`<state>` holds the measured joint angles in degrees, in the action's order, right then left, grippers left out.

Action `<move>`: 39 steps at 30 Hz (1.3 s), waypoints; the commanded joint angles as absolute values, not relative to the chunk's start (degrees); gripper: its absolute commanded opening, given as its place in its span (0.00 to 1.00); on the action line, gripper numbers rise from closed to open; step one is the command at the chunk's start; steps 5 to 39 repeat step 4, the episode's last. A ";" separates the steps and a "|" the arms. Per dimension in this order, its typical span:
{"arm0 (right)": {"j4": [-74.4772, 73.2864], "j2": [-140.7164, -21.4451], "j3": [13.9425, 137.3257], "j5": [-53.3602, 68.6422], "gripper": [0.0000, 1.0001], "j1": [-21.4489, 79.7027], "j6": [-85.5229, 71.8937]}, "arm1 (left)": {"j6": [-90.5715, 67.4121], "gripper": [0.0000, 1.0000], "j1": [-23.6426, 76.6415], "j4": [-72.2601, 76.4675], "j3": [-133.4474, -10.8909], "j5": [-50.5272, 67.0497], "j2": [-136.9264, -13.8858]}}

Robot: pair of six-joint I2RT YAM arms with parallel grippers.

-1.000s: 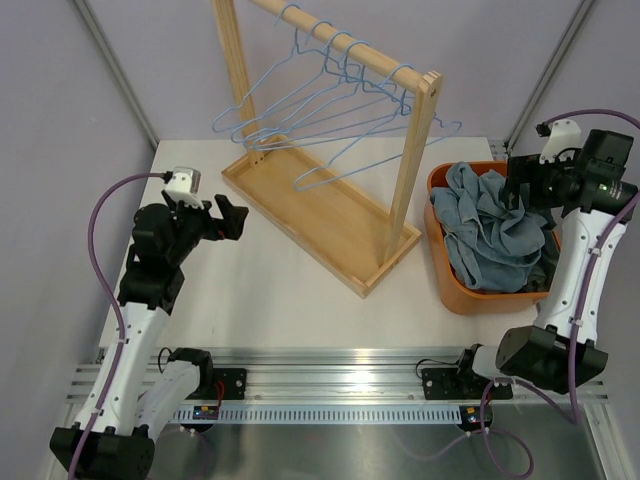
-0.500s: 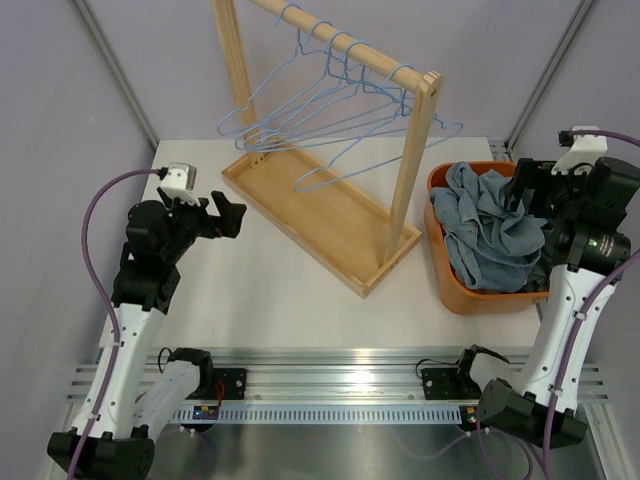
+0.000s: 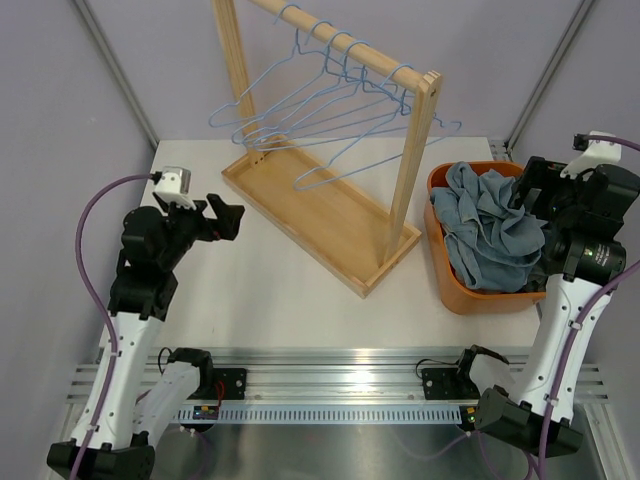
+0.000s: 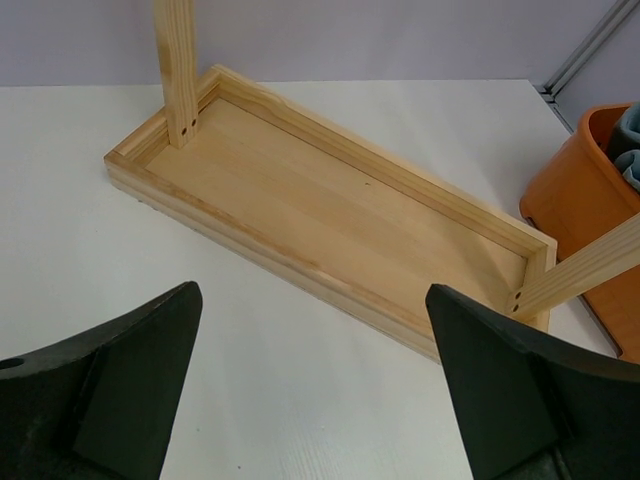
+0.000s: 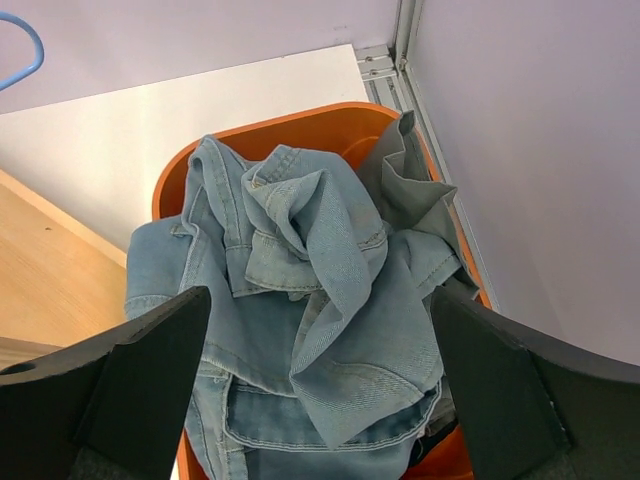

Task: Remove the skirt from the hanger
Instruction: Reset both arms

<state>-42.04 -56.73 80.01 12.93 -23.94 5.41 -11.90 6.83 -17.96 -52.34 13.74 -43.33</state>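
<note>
Several bare blue wire hangers (image 3: 300, 110) hang on the rail of a wooden rack (image 3: 320, 215); no garment is on any of them. A crumpled light-blue denim skirt (image 3: 490, 225) lies heaped in the orange bin (image 3: 447, 285) at the right. In the right wrist view, the skirt (image 5: 320, 270) fills the bin (image 5: 290, 125) below my right gripper (image 5: 320, 300), which hovers open and empty above it. My left gripper (image 3: 228, 218) is open over the bare table, left of the rack's base (image 4: 330, 200), with nothing between its fingers (image 4: 130, 380).
The rack's tray-like base and two upright posts stand across the middle of the table. The bin sits by the right edge, near the metal frame post (image 3: 545, 75). Purple walls close in the back and sides.
My right arm has lifted and drawn back to the right, away from the bin. The left arm has risen slightly. The hangers sway a little.
</note>
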 commanded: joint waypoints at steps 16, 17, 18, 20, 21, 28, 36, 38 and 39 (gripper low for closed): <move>-38.33 -54.85 77.52 8.70 0.99 -23.99 4.13 | -12.83 0.99 6.59 -15.82 -51.94 12.83 -43.42; -38.33 -54.85 77.52 8.70 0.99 -23.99 4.13 | -12.83 0.99 6.59 -15.82 -51.94 12.83 -43.42; -38.33 -54.85 77.52 8.70 0.99 -23.99 4.13 | -12.83 0.99 6.59 -15.82 -51.94 12.83 -43.42; -38.33 -54.85 77.52 8.70 0.99 -23.99 4.13 | -12.83 0.99 6.59 -15.82 -51.94 12.83 -43.42; -38.33 -54.85 77.52 8.70 0.99 -23.99 4.13 | -12.83 0.99 6.59 -15.82 -51.94 12.83 -43.42; -38.33 -54.85 77.52 8.70 0.99 -23.99 4.13 | -12.83 0.99 6.59 -15.82 -51.94 12.83 -43.42; -38.33 -54.85 77.52 8.70 0.99 -23.99 4.13 | -12.83 0.99 6.59 -15.82 -51.94 12.83 -43.42; -38.33 -54.85 77.52 8.70 0.99 -23.99 4.13 | -12.83 0.99 6.59 -15.82 -51.94 12.83 -43.42; -38.33 -54.85 77.52 8.70 0.99 -23.99 4.13 | -12.83 0.99 6.59 -15.82 -51.94 12.83 -43.42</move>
